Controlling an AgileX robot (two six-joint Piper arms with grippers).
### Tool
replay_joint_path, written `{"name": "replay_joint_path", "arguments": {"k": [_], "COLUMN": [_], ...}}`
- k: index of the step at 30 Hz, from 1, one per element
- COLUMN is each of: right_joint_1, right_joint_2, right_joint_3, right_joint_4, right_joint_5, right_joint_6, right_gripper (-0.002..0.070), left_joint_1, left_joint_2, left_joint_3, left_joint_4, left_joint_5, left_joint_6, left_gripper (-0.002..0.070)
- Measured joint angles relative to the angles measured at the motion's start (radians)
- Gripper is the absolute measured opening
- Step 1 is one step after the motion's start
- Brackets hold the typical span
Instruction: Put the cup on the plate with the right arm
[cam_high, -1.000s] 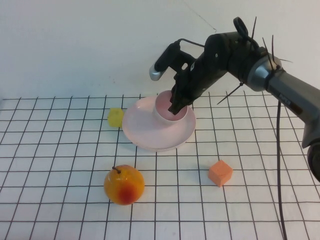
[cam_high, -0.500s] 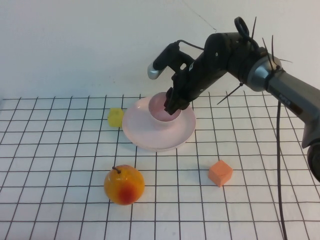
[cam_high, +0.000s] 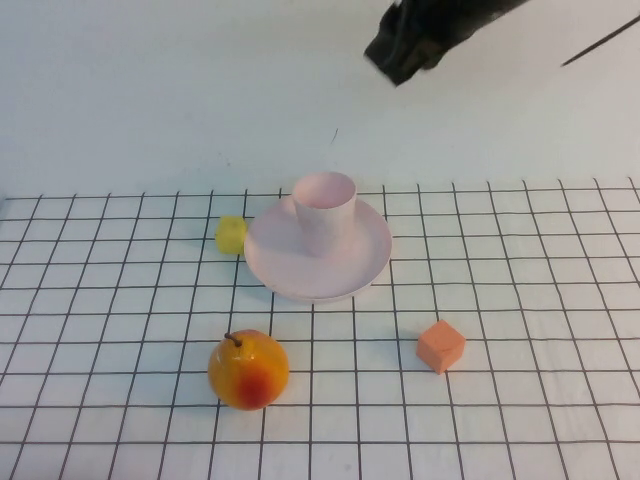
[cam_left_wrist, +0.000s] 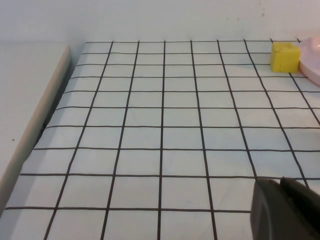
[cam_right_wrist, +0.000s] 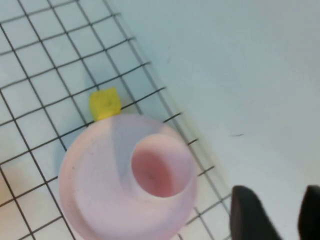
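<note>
While my right gripper (cam_right_wrist: 272, 212) hangs high above the table, its jaws stand spread with nothing between them; two dark fingers (cam_right_wrist: 250, 210) show in my right wrist view with bare wall in the gap. In the high view only a dark, blurred piece of that gripper (cam_high: 405, 45) shows, up against the wall.

Well below those jaws, apart from them: the pale pink cup (cam_high: 324, 212), upright, mouth up, standing on the pale pink plate (cam_high: 365, 265). It sits toward the wall side of the plate rather than dead centre. From my right wrist I look straight down into the cup (cam_right_wrist: 161, 166), and the plate (cam_right_wrist: 85, 180) shows mostly to the left of it and below it in that view.

Yellow cube (cam_high: 230, 234): just beside the plate's rim on my left, well below the jaws. Whether it touches the rim I cannot tell. It also shows in the right wrist view (cam_right_wrist: 104, 104).

Farther from the jaws, toward my own side of the gridded table (cam_high: 100, 300): an orange-yellow fruit with a short stem (cam_high: 248, 369), and an orange cube (cam_high: 441, 346) off to the right of it. Both lie clear of the plate.

Left gripper (cam_left_wrist: 285, 210): low over the grid at my left, well apart from everything but the table. Only a dark corner of it shows; I cannot tell how its jaws stand. Its wrist view catches the yellow cube (cam_left_wrist: 285, 56) and a sliver of plate rim (cam_left_wrist: 312, 57) far off.
</note>
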Motion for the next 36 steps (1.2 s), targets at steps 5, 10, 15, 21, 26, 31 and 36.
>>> {"name": "replay_joint_path", "arguments": {"k": [5,10,15,21,26,31,36], "right_joint_1": [0.000,0.000,0.000,0.000,0.000,-0.021,-0.143], "right_joint_2": [-0.287,-0.490,-0.634,-0.701,-0.772,-1.030,-1.276], "right_joint_3": [0.140,0.281,0.358,0.364,0.402,0.646,1.021], "right_joint_4": [-0.144,-0.291,-0.313,-0.333,-0.378,-0.399,-0.312], "right_joint_5": [0.001,0.003,0.015,0.045,0.093,-0.191,-0.511], "right_joint_6": [0.062,0.244,0.303,0.279,0.297,0.353,0.367], "right_gripper": [0.0036,0.0006,0.0001,0.0001,0.0001,0.0001,0.0001], "left_joint_1": [0.000,0.000,0.000,0.000,0.000,0.000,0.000], "left_joint_2": [0.000,0.000,0.000,0.000,0.000,0.000,0.000], "left_joint_3": [0.000,0.000,0.000,0.000,0.000,0.000,0.000], "left_joint_4": [0.000,0.000,0.000,0.000,0.000,0.000,0.000], "left_joint_5": [0.000,0.000,0.000,0.000,0.000,0.000,0.000], "left_joint_6": [0.000,0.000,0.000,0.000,0.000,0.000,0.000], "left_gripper": [-0.0003,-0.0003,-0.0003,-0.0003,-0.0003,-0.0003,-0.0003]}}
